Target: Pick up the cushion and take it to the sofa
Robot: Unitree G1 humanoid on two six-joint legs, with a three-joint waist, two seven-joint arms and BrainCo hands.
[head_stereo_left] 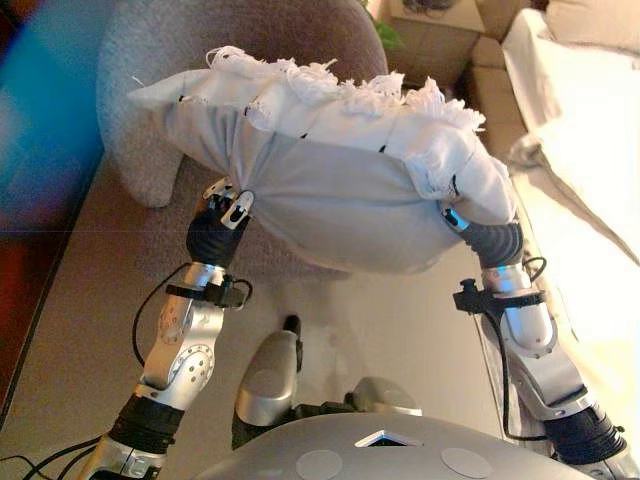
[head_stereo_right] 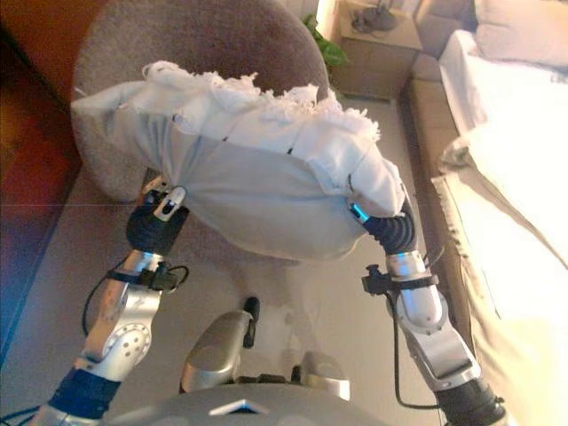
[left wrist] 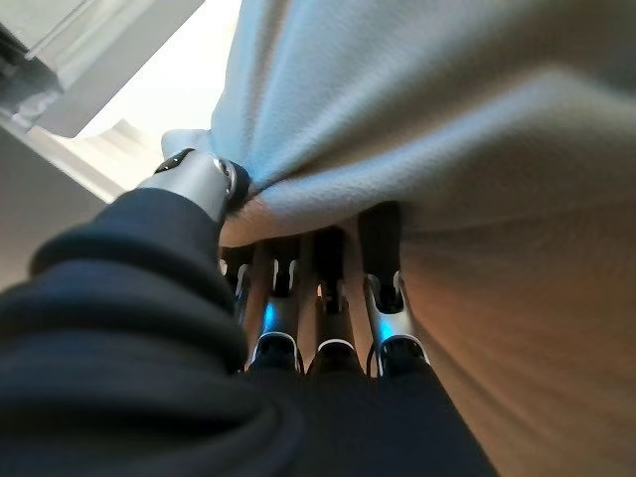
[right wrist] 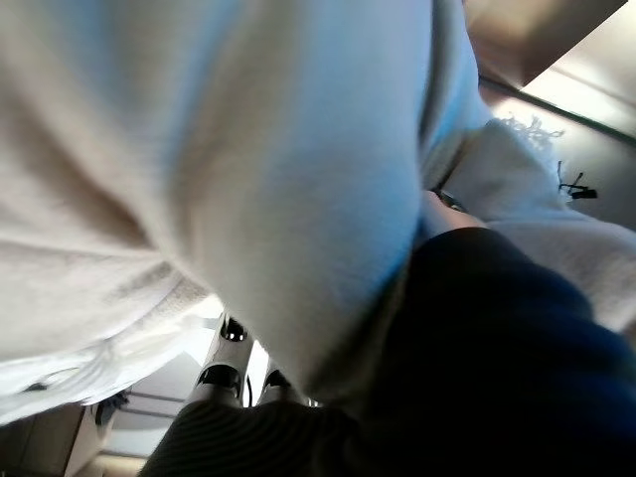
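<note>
A white cushion [head_stereo_left: 340,190] with a frayed fringe along its upper edge hangs in the air between my two hands, above a grey round armchair [head_stereo_left: 150,60]. My left hand [head_stereo_left: 222,222] grips its left underside. In the left wrist view the thumb [left wrist: 199,179] pinches a fold of the cushion cloth [left wrist: 447,119] against the fingers [left wrist: 383,298]. My right hand [head_stereo_left: 485,238] holds the right end and is mostly buried in the cushion [right wrist: 199,149]. A bed [head_stereo_left: 590,150], under a white cover, runs along the right side.
The armchair [head_stereo_right: 177,44] stands right in front, under and behind the cushion. A low beige cabinet [head_stereo_right: 377,40] with a green plant [head_stereo_right: 324,49] beside it stands at the far end. Beige floor [head_stereo_left: 400,330] lies between the armchair and the bed.
</note>
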